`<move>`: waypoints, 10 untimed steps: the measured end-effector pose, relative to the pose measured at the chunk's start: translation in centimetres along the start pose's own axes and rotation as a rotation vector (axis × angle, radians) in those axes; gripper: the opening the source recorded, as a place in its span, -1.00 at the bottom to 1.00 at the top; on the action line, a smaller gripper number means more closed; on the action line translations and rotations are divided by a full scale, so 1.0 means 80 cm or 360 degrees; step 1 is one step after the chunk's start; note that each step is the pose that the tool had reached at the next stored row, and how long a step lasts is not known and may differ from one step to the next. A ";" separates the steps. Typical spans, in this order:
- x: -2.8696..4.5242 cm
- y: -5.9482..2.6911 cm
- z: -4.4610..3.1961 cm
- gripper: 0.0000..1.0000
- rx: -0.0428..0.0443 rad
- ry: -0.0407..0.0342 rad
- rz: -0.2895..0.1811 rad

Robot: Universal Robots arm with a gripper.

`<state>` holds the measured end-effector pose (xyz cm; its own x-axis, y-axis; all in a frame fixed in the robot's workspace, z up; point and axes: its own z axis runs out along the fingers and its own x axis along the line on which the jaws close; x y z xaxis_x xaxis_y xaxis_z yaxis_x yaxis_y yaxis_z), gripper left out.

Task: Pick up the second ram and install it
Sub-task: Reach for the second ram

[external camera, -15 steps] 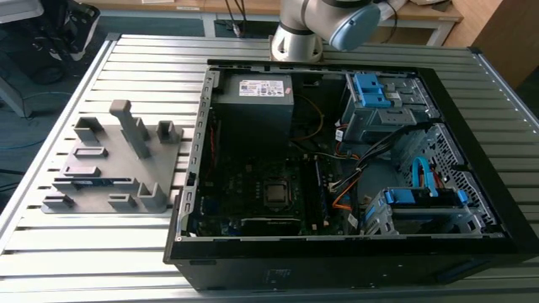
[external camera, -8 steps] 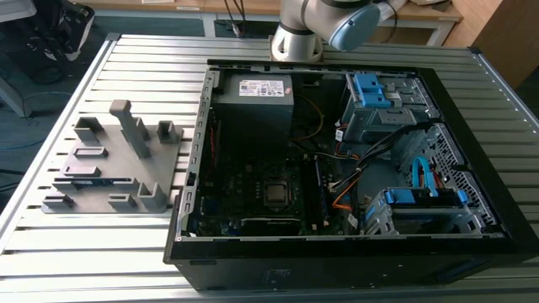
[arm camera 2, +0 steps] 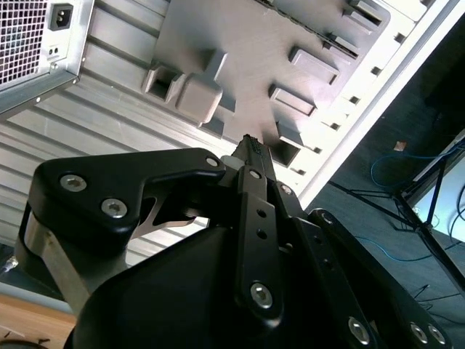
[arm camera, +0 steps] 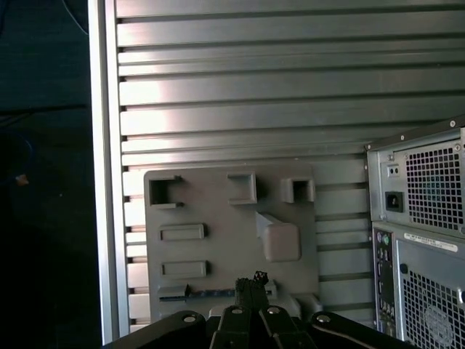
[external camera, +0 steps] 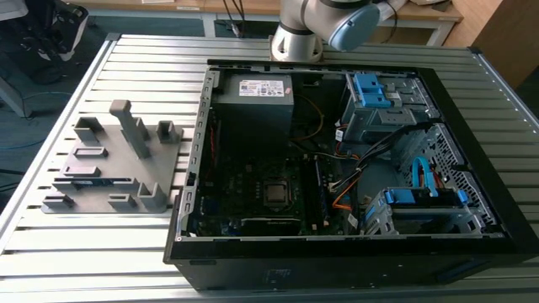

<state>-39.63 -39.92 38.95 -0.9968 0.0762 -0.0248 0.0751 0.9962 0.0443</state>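
Hovering over the grey fixture plate [arm camera: 218, 211], the gripper [arm camera: 252, 280] has its black fingers [arm camera 2: 254, 189] pressed together at the tips; I read that as closed in both wrist views. It sits well apart from the plate, not touching anything.

The second ram [arm camera: 211, 293] stands on its long edge in a long slot on that plate. It shows as a thin dark blue-green strip, and in the first wrist view the fingertips line up over one end of it. In the exterior view I see the same stick [external camera: 88, 182] near the plate's camera-side edge, among the grey blocks [external camera: 135, 129].

The plate rests on the slatted metal table [external camera: 84, 252], at the exterior view's left of the open computer case [external camera: 201, 158], just beside it. The case lies on its side with the motherboard [external camera: 252, 183] and power supply [external camera: 252, 107] exposed. The arm [external camera: 296, 31] rises behind the case.
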 end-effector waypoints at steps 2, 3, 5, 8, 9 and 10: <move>0.0018 0.000 0.0000 -0.80 0.0000 0.0000 0.0000; 0.0028 0.000 0.0000 -0.80 0.0000 0.0000 0.0000; 0.0049 0.000 0.0000 -0.80 0.0000 0.0000 0.0000; 0.0080 -0.001 0.0000 -0.80 0.0000 0.0000 0.0000; 0.0089 -0.001 0.0000 -0.80 0.0000 0.0000 0.0000; 0.0096 -0.001 0.0000 -0.80 0.0000 0.0000 0.0000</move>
<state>-40.40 -39.93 38.93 -0.9968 0.0762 -0.0247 0.0750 0.9962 0.0443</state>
